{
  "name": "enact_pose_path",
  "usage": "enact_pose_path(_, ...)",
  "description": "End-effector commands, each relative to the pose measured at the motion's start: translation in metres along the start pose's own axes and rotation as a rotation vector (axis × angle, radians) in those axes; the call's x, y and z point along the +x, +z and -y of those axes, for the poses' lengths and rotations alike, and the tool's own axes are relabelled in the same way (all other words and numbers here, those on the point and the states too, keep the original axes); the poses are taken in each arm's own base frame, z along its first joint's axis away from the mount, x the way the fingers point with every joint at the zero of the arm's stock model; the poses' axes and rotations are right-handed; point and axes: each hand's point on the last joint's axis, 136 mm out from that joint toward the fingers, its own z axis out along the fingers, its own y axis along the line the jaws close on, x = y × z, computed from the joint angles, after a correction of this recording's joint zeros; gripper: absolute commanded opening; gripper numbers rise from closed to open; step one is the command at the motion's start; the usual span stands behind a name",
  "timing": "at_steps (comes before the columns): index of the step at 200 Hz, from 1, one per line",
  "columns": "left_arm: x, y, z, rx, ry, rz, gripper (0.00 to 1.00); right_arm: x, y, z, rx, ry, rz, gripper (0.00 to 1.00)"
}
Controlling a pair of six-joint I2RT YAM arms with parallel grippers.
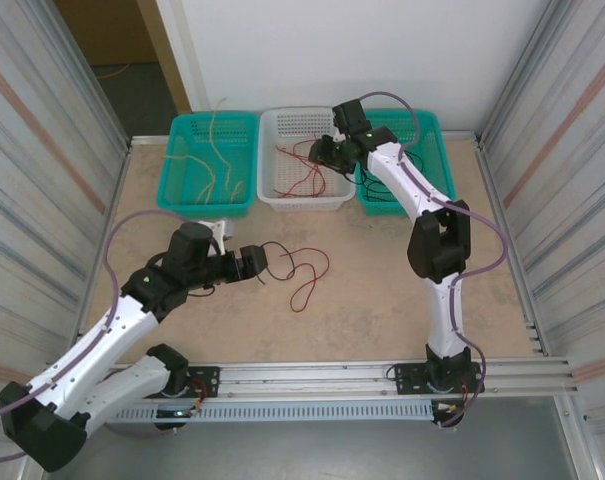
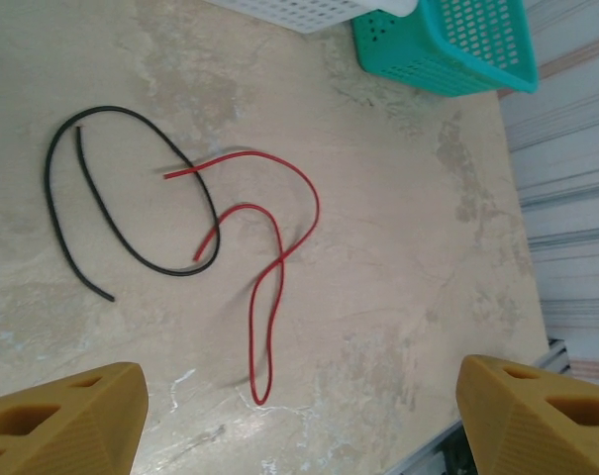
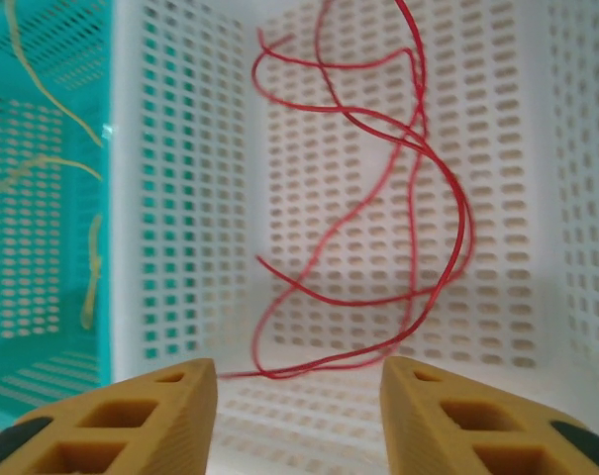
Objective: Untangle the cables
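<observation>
Teal baskets point(image 1: 210, 208) flank the white basket point(image 1: 302, 202). I have my right gripper point(image 3: 297, 421) above it, parted and empty, facing red cables point(image 3: 378, 198). Nearer me than that basket, my left gripper point(image 2: 299, 416) gapes wide over a black cable point(image 2: 111, 218) crossing a lone red cable point(image 2: 274, 257).

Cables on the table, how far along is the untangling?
Done: pale cables lie in the left teal basket, red cables in the white basket. In hand: nothing; the right claw is open over the white basket, the left claw open above the table. Left: a loose red cable and black cable crossed there.
</observation>
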Motion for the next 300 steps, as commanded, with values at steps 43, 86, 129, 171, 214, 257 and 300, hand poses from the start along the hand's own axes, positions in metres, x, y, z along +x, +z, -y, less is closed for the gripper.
enact_pose_path(43,-0.005,0.011,-0.007,-0.07,0.004,-0.027,0.73,0.05,-0.05,-0.001,0.068,-0.136,-0.012,0.49)
enact_pose_path(86,0.008,0.023,-0.027,-0.125,-0.066,-0.055,0.67,0.152,-0.073,0.015,0.125,-0.214,-0.069,0.49)
enact_pose_path(129,0.012,0.031,-0.024,-0.096,-0.089,-0.079,0.6,0.226,-0.058,0.063,0.216,-0.159,-0.203,0.5)
enact_pose_path(171,0.012,0.03,-0.021,-0.081,-0.093,-0.085,0.56,0.243,-0.029,0.076,0.237,-0.164,-0.291,0.47)
enact_pose_path(214,0.012,0.022,-0.019,-0.071,-0.084,-0.071,0.55,0.246,-0.007,0.083,0.245,-0.152,-0.309,0.41)
enact_pose_path(257,0.013,0.025,-0.016,-0.056,-0.08,-0.087,0.53,0.253,0.008,0.089,0.264,-0.153,-0.326,0.34)
enact_pose_path(300,0.011,0.029,-0.014,-0.055,-0.079,-0.095,0.51,0.252,0.014,0.093,0.255,-0.149,-0.328,0.13)
